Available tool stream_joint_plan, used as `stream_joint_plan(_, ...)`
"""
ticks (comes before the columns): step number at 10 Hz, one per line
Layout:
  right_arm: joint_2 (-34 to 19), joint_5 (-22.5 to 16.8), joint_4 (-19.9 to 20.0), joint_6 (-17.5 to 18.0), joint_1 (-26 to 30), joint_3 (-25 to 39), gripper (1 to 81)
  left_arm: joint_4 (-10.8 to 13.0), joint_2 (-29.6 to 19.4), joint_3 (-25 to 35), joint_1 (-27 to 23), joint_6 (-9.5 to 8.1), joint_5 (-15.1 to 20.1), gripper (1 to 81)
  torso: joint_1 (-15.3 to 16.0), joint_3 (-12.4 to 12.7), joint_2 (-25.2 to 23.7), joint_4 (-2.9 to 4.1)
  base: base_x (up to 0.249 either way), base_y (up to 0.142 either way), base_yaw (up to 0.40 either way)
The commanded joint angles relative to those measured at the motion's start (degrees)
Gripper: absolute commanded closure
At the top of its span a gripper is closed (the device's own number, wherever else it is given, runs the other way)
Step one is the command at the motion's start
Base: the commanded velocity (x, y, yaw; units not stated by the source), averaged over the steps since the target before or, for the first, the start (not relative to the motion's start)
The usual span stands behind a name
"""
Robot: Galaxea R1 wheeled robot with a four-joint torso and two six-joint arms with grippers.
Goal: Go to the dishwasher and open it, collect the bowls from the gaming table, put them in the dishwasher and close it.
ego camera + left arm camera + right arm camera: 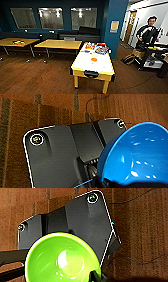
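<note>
gaming table (pixel 93 65) sits mid-room w/ an orange bowl (pixel 94 59) on its white top, clutter at the far end. blue bowl (pixel 136 155) is up close at the left wrist, light green bowl (pixel 62 259) at the right wrist, both over brown floor (pixel 140 233). can't tell how far either gripper is open or if it's gripping. person (pixel 147 32) stands off to the right.

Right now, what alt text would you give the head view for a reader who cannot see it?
A yellow-sided gaming table with a glossy white top stands on a wooden floor, an orange bowl on it. Plain yellow-wood tables stand behind it on the left, by a dark blue wall, and a person is at right.
</note>
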Motion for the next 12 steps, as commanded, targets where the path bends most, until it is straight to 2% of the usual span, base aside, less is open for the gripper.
stream_joint_plan(1, -9.09, -1.73, -1.42, 0.71, 1.13, 11.53, 81.1, 0.01, -2.47, 2.62, -2.40, -0.29, 0.95, 81.1, 0.00, 0.00, 0.00, 0.00, 0.000, 0.000, 0.000)
stream_joint_plan(9, -6.98, -1.91, -1.68, 0.71, 1.47, 9.24, 81.1, 0.01, -2.47, 2.71, -2.40, -0.29, 0.95, 81.1, 0.00, 0.00, 0.00, 0.00, 0.000, 0.000, 0.000)
stream_joint_plan(12, -6.89, -2.00, -1.68, 0.71, 1.48, 8.89, 81.1, 0.01, -2.21, 2.71, -2.40, -0.29, 0.95, 81.1, 0.00, 0.00, 0.00, 0.00, 0.000, 0.000, -0.222)
